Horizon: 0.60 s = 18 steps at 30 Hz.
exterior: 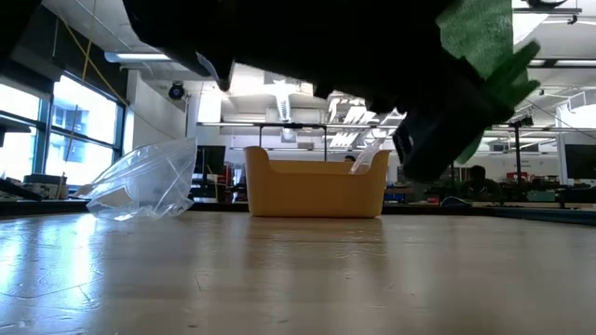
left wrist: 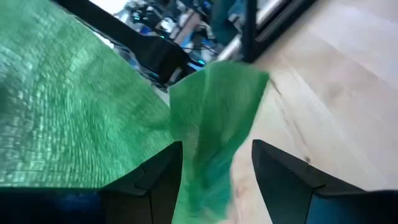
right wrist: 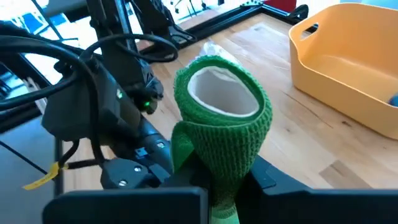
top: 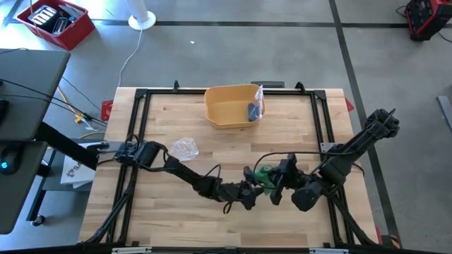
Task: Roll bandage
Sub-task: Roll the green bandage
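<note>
I had both arms raised and meeting near the desk's [top: 176,113] front; my right pincer [right wrist: 227,193] clamped the green bandage roll [right wrist: 222,127] there. My left pincer [left wrist: 214,171] stood spread around its loose tail [left wrist: 217,124]; a yellow bin [top: 227,106] sat behind.

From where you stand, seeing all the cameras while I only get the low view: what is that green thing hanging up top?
Observer: A green bandage roll, shown in the right wrist view with a white core.
Visitor: Who holds it?
Observer: The right gripper is shut on it, above the table's near middle.
Visitor: And the other arm?
Observer: The left gripper is open, with the bandage's loose tail between its fingers.
Visitor: What's in the yellow tub?
Observer: A small blue item and a clear wrapper.
</note>
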{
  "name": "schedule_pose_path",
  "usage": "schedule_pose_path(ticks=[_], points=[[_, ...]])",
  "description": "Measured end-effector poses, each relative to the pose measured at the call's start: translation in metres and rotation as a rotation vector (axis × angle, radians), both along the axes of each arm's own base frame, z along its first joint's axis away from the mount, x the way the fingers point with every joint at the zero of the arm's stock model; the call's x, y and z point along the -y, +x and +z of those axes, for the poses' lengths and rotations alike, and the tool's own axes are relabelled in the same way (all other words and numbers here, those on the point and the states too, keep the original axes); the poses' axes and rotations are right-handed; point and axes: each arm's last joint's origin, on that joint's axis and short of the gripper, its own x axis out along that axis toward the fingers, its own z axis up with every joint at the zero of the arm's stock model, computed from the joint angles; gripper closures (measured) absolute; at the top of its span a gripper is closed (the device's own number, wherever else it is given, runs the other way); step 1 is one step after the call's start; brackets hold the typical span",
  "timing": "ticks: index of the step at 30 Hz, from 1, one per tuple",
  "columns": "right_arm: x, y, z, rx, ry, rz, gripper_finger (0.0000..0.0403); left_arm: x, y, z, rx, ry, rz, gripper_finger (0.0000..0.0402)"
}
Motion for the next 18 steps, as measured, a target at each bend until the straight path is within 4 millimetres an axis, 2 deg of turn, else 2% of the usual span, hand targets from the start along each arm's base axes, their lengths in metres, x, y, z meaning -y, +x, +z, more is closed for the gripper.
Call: schedule_pose_path(ticks=[4,7,13,16,18], points=[[-0.002,0.002,0.010,0.031,0.016,0.012,0.0380,0.007,-0.002,0.004,0.039,-0.008,0.005,0.0219],[-0.005,0.004,0.017,0.060,0.013,0.036,0.0380,0.008,-0.002,0.004,0.039,-0.008,-0.002,0.0242],[-0.008,0.007,0.025,0.089,0.002,0.091,0.0380,0.007,-0.002,0.005,0.045,-0.010,0.003,0.0333],[-0.010,0.005,0.024,0.075,-0.006,0.100,0.0380,0.017,-0.007,0.002,0.017,-0.019,-0.017,0.0386],[-0.010,0.003,0.021,0.052,-0.011,0.098,0.0380,0.031,-0.014,0.001,-0.021,-0.057,-0.040,0.0394]])
